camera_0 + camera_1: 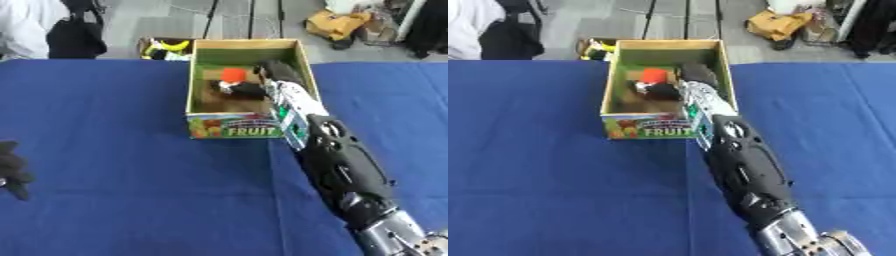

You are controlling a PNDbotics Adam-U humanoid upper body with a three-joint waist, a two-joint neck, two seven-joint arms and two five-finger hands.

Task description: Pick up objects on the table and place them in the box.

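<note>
A blue table point(131, 165) fills most of the view, and a cardboard box point(198, 87) with "FRUIT" printed on its front panel stands at about twelve o'clock, near the far edge. The robot's right arm comes in from five o'clock and stretches diagonally toward eleven o'clock, crossing the box's front right corner. The right hand point(262, 80) is down inside the box, over its right half. Its dark fingers reach toward the middle of the box, but the pictures do not show whether they are curled or straight, nor whether they grip anything. Just beside the hand, toward nine o'clock, an orange-red object point(233, 75) lies inside the box, close to the back wall; contact between it and the hand cannot be judged. The left hand point(12, 169) shows at the nine o'clock edge of the left eye view, held idle above the cloth with relaxed fingers, holding nothing.
</note>
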